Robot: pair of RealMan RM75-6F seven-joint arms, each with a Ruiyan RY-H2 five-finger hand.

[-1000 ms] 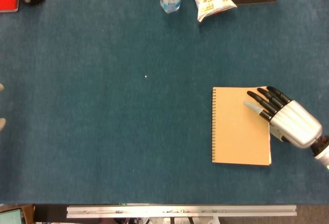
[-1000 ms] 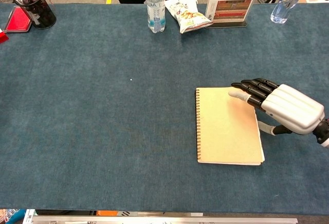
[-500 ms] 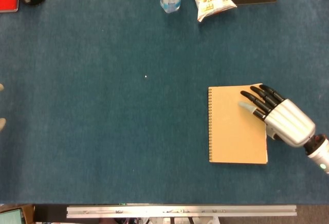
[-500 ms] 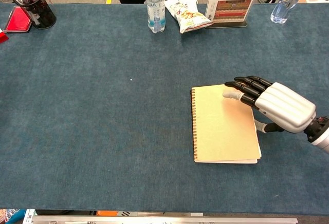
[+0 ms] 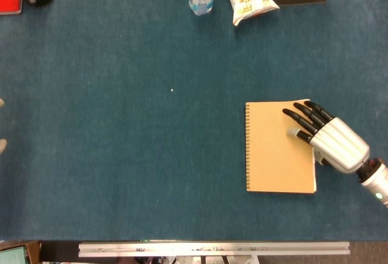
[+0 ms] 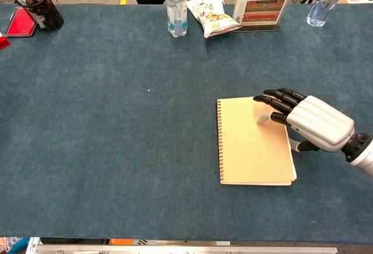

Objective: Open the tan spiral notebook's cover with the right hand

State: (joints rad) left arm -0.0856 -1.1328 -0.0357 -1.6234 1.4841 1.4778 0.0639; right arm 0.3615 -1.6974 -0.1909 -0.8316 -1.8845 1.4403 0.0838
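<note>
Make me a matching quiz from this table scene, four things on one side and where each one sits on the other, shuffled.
Things:
1. tan spiral notebook
2. right robot hand
3. snack bag
4. pen cup

Places:
A. far left corner of the table
B. lying closed, spiral on its left edge
C. far edge, just right of the water bottle
D. over the notebook's right edge

Pairs: 1-B, 2-D, 3-C, 4-A
</note>
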